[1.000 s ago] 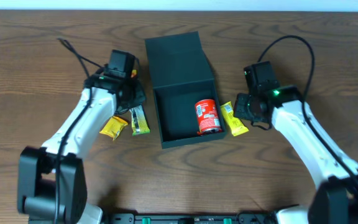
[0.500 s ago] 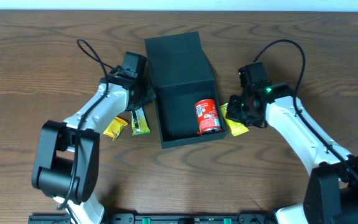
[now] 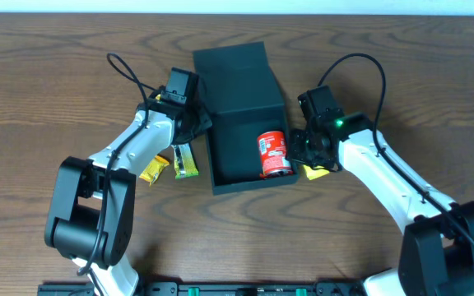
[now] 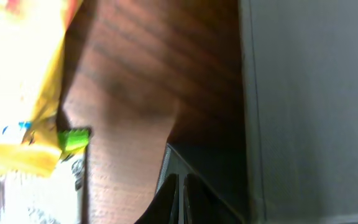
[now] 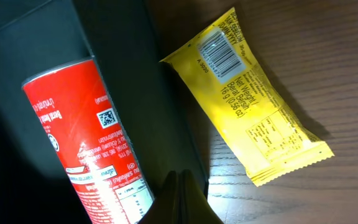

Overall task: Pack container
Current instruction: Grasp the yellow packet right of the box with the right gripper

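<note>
The dark container (image 3: pixel 235 148) stands open at the table's middle, its flap lid lying back. A red can (image 3: pixel 275 154) lies inside at the right. My left gripper (image 3: pixel 202 125) is shut at the container's left wall near the hinge. In the left wrist view its fingertips (image 4: pixel 180 194) meet beside the container's corner (image 4: pixel 210 168). My right gripper (image 3: pixel 301 150) is shut at the right wall. In the right wrist view its gripper (image 5: pixel 180 198) hovers over that wall (image 5: pixel 129 62), between the red can (image 5: pixel 89 137) and a yellow packet (image 5: pixel 260 106).
A yellow packet (image 3: pixel 152 169) and a green-yellow packet (image 3: pixel 184 160) lie left of the container. Another yellow packet (image 3: pixel 316 171) lies by its right wall, partly under my right arm. Cables arc behind both arms.
Both grippers have moved inward to the container: the left one rightward to its left wall, the right one leftward over the yellow packet to its right wall. The packets and can have not moved.
</note>
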Controlling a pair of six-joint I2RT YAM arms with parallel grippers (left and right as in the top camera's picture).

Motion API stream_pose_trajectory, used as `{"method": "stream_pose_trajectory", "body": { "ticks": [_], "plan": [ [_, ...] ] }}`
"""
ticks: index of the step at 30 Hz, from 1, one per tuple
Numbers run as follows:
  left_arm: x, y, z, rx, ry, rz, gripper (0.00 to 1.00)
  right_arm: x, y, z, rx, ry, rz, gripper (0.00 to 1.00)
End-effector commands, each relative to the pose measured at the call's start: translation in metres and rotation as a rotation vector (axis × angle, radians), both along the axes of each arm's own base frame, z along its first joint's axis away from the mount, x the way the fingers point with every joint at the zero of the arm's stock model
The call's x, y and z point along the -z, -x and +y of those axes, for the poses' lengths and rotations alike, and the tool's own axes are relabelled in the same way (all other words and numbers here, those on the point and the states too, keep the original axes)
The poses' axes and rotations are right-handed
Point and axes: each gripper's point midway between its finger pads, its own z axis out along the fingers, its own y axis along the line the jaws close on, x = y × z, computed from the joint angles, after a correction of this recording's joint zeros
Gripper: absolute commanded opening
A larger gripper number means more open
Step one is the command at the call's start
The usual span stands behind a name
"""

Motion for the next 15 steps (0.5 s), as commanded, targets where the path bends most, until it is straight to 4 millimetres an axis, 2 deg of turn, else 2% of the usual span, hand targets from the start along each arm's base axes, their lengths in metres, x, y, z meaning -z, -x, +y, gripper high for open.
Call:
{"method": "stream_pose_trajectory", "body": {
  "ticks": [1,10,15],
  "plan": [
    [-0.001,-0.002,-0.007,-0.011,0.037,0.0,0.06,0.002,0.003,0.008,0.003,-0.032,0.022,0.01],
    [-0.013,-0.019,-0.022,-0.033,0.09,-0.079,0.06,0.0,0.001,0.017,-0.006,-0.065,0.012,0.01],
    [-0.012,-0.018,-0.022,-0.033,0.089,-0.076,0.06,0.0,-0.002,0.015,-0.007,-0.047,-0.006,0.01]
  ]
}}
